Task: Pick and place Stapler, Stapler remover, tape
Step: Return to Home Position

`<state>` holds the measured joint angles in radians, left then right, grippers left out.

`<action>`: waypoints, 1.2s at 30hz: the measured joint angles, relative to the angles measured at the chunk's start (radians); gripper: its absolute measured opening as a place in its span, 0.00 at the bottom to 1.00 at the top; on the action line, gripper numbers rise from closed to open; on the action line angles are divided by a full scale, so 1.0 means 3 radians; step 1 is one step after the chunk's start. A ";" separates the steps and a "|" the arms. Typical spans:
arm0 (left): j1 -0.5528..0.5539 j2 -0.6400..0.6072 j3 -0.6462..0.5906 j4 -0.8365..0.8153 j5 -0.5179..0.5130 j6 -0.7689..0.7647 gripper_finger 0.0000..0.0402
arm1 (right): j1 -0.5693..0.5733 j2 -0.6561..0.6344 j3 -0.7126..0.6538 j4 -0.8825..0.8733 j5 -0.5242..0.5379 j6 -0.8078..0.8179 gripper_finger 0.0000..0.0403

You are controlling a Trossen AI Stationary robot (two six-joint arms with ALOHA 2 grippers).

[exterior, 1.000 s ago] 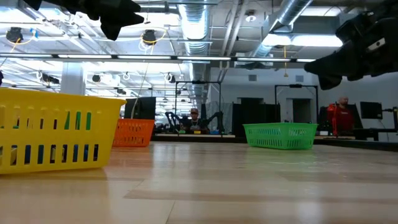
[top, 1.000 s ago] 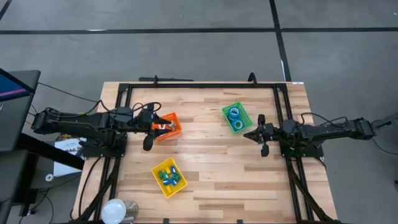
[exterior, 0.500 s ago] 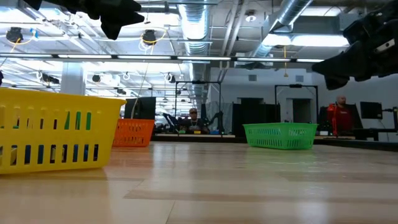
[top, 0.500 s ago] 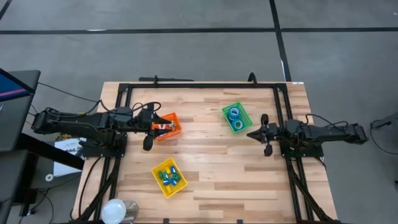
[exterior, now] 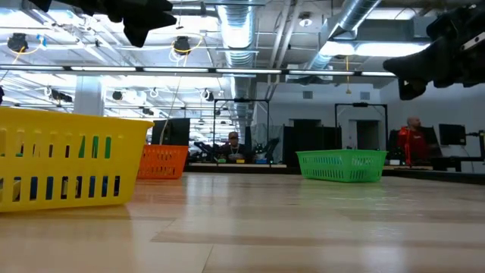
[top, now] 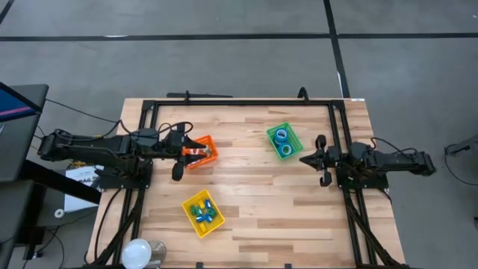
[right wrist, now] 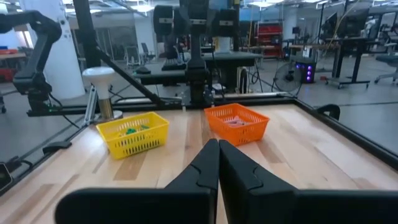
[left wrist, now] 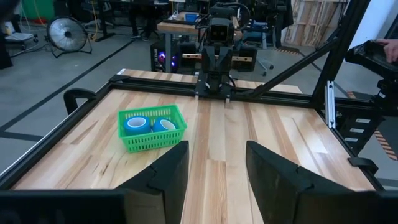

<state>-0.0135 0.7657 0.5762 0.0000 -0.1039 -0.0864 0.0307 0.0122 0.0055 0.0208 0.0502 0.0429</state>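
tape (left wrist: 135, 124): likely light, stiff rolls, green bin (left wrist: 152, 142), tabletop (top: 246, 187) 1 o'clock; pinch across rim | left claw (left wrist: 214, 158) spread | right claw (right wrist: 218, 152) pressed together

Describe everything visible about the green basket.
The green basket is a small rectangular bin of slotted plastic, open at the top. It stands upright on the wooden table, turned at an angle to the table's edges, on the right arm's side. Inside it lie blue tape rolls with pale centres. Nothing else touches it.
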 joint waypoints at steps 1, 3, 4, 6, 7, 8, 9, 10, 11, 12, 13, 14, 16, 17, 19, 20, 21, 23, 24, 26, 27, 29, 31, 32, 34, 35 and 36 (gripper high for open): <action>0.0000 -0.0001 0.0000 0.0007 0.0001 0.0000 0.37 | 0.0000 -0.0017 -0.0001 0.0000 -0.0001 0.0000 0.00; 0.0000 -0.0001 0.0000 0.0008 0.0001 0.0000 0.37 | -0.0001 -0.0034 -0.0001 0.0002 0.0000 0.0000 0.00; 0.0000 -0.0001 0.0000 0.0008 0.0001 0.0000 0.37 | -0.0001 -0.0034 -0.0001 -0.0002 -0.0001 0.0001 0.00; 0.0000 -0.0001 0.0000 0.0012 0.0001 0.0000 0.37 | 0.0000 -0.0035 -0.0001 -0.0002 -0.0003 0.0003 0.00; 0.0000 -0.0001 0.0000 0.0014 0.0001 0.0000 0.37 | -0.0001 -0.0035 -0.0001 -0.0001 -0.0001 0.0008 0.00; 0.0000 -0.0001 0.0000 0.0015 0.0001 0.0000 0.37 | 0.0000 -0.0035 -0.0001 -0.0001 -0.0001 0.0008 0.00; 0.0000 -0.0001 0.0000 0.0019 0.0000 0.0000 0.37 | 0.0000 -0.0035 -0.0001 -0.0001 -0.0001 0.0008 0.00; -0.0001 -0.0001 0.0000 0.0025 0.0000 0.0000 0.37 | -0.0001 -0.0035 -0.0001 -0.0001 -0.0001 0.0008 0.00; -0.0001 -0.0001 0.0000 0.0032 0.0001 0.0000 0.37 | -0.0001 -0.0035 -0.0001 -0.0001 -0.0001 0.0008 0.00; 0.0000 -0.0001 0.0000 0.0032 0.0001 0.0000 0.37 | 0.0000 -0.0035 -0.0001 -0.0001 -0.0001 0.0008 0.00; -0.0001 0.0000 0.0000 0.0032 0.0001 0.0000 0.37 | -0.0001 -0.0035 -0.0001 -0.0001 -0.0001 0.0008 0.00; -0.0001 0.0000 0.0000 0.0032 0.0001 0.0000 0.37 | 0.0000 -0.0035 -0.0002 -0.0001 -0.0001 0.0008 0.00; 0.0000 0.0000 0.0000 0.0034 0.0001 0.0000 0.37 | -0.0001 -0.0035 -0.0003 -0.0001 -0.0001 0.0006 0.00; 0.0000 -0.0001 0.0000 0.0034 0.0000 0.0000 0.37 | -0.0001 -0.0035 -0.0003 -0.0001 -0.0001 0.0006 0.00; 0.0000 -0.0001 0.0000 0.0038 0.0000 0.0000 0.37 | -0.0001 -0.0035 -0.0003 0.0000 -0.0001 0.0006 0.00; -0.0001 0.0000 0.0000 0.0039 0.0001 0.0000 0.37 | 0.0000 -0.0035 -0.0003 0.0000 -0.0001 0.0006 0.00; -0.0001 -0.0001 0.0000 0.0041 0.0000 0.0000 0.37 | 0.0000 -0.0035 -0.0003 0.0000 -0.0001 0.0006 0.00; -0.0001 -0.0001 0.0000 0.0059 0.0000 0.0000 0.37 | 0.0000 -0.0035 -0.0003 0.0000 -0.0001 0.0006 0.00; -0.0001 -0.0001 0.0000 0.0064 0.0000 0.0000 0.37 | -0.0001 -0.0035 -0.0003 0.0000 -0.0001 0.0006 0.00; 0.0000 0.0000 0.0000 0.0063 0.0001 0.0000 0.37 | -0.0001 -0.0035 -0.0003 0.0000 -0.0001 0.0006 0.00; 0.0000 0.0000 0.0000 0.0065 0.0001 0.0000 0.37 | 0.0000 -0.0035 -0.0003 0.0000 -0.0001 0.0006 0.00; -0.0001 0.0000 0.0000 0.0071 0.0001 0.0000 0.37 | 0.0000 -0.0035 -0.0003 0.0002 -0.0001 0.0006 0.00; -0.0001 0.0000 0.0000 0.0075 0.0001 0.0000 0.37 | 0.0000 -0.0035 -0.0004 0.0001 -0.0001 0.0006 0.00; 0.0000 0.0000 0.0000 0.0081 0.0000 0.0000 0.37 | 0.0000 -0.0035 -0.0003 0.0001 -0.0001 0.0005 0.00; 0.0000 0.0000 0.0000 0.0083 0.0001 0.0000 0.37 | -0.0001 -0.0035 -0.0004 0.0003 -0.0001 0.0005 0.00; -0.0001 0.0000 0.0000 0.0083 0.0001 0.0000 0.37 | 0.0000 -0.0035 -0.0004 0.0002 -0.0001 0.0005 0.00; 0.0000 0.0000 0.0000 0.0083 0.0000 0.0000 0.37 | -0.0001 -0.0035 -0.0004 0.0003 -0.0001 0.0005 0.00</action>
<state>-0.0135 0.7658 0.5762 0.0250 -0.1039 -0.0864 0.0305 0.0017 0.0044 0.0216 0.0498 0.0444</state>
